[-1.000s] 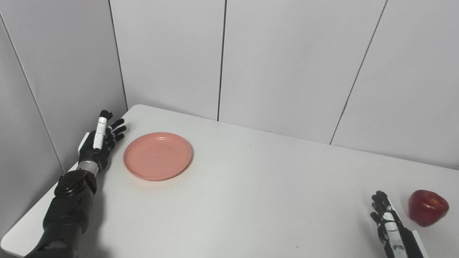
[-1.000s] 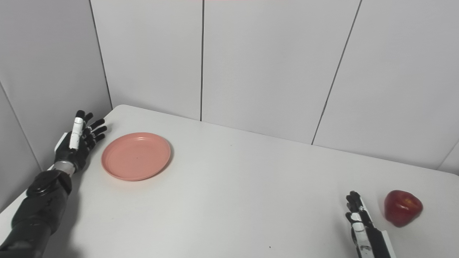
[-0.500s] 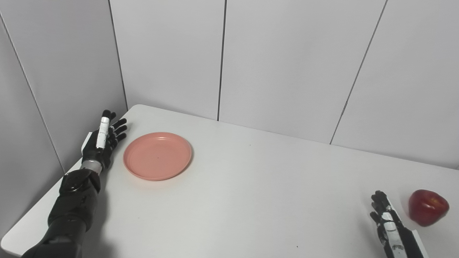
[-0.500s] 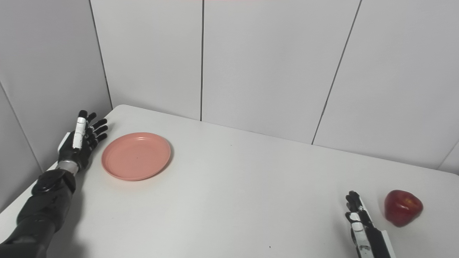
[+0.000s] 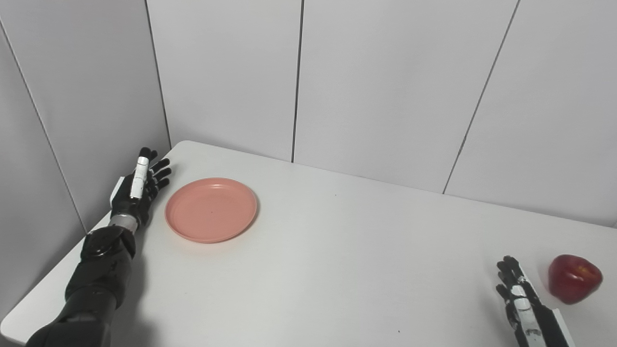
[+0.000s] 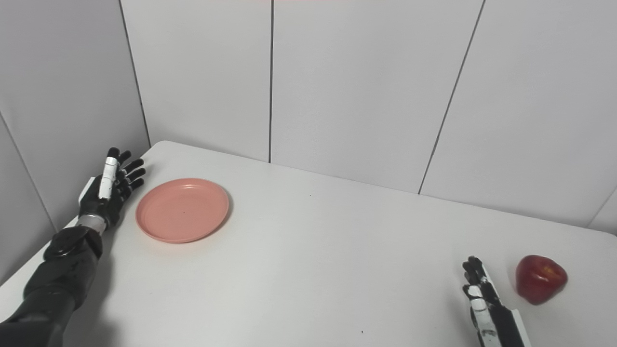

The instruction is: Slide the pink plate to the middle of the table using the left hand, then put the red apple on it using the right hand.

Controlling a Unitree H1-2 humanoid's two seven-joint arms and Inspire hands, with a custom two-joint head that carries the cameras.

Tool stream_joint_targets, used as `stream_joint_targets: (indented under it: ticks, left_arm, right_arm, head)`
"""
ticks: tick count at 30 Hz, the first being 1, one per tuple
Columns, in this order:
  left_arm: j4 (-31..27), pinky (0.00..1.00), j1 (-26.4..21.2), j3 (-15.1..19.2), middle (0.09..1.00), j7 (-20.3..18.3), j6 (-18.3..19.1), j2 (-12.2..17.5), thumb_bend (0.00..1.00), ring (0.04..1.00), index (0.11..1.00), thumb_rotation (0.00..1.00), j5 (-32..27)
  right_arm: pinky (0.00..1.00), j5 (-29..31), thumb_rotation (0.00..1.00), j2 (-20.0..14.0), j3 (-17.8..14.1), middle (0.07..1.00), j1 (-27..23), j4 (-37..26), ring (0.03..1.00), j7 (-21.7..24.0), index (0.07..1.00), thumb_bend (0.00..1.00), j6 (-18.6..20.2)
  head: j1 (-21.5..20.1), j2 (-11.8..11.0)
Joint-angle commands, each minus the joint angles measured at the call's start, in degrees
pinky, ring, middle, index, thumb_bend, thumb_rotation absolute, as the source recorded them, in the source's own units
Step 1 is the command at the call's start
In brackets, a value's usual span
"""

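The pink plate lies flat on the left part of the white table, with nothing on it. My left hand stands just left of the plate at the table's left edge, fingers spread and open, a small gap between it and the rim. The red apple sits near the right back corner. My right hand rests open on the table just left of the apple, apart from it, holding nothing.
Grey wall panels close off the table at the back and left. The table's left edge and rounded far-left corner lie close to my left hand. White tabletop stretches between plate and apple.
My left hand has moved slightly forward and closer to the plate's left side. The plate, the apple and my right hand stay where they were.
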Motion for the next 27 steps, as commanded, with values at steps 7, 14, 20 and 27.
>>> stream_joint_targets:
  ticks: [7,14,20,27]
  left_arm:
    - [1.02,0.88,-2.72,-0.31,0.865,-1.71,-2.4,0.92,0.86,0.875,0.907,0.84,0.07]
    - [-1.34,0.83,-1.9,-1.81,0.845,-0.13,-1.2,-0.06,0.89,0.844,0.906,0.87,1.68]
    - [-4.43,0.83,-0.49,-2.56,0.847,0.32,1.09,-1.4,0.92,0.849,0.906,0.84,1.47]
    - [-9.06,0.84,1.3,-3.07,0.841,0.93,3.93,-2.76,0.9,0.844,0.905,0.85,1.81]
  right_arm:
    - [1.0,0.02,0.86,1.13,1.1,0.956,1.47,1.27,1.0,0.31,0.954,0.71,-1.82]
    - [1.0,0.03,0.85,1.18,1.22,0.957,1.49,0.84,1.0,0.34,0.952,0.73,-1.04]
    - [1.0,-0.04,0.85,1.25,1.44,0.96,1.61,0.23,1.0,0.23,0.952,0.76,-0.31]
    - [1.0,-0.08,0.83,1.34,1.48,0.951,1.37,0.78,0.996,0.14,0.946,0.78,-0.82]
  head:
    - [-0.27,0.31]
    - [-0.36,0.37]
    - [-0.51,0.58]
    - [-0.57,0.49]
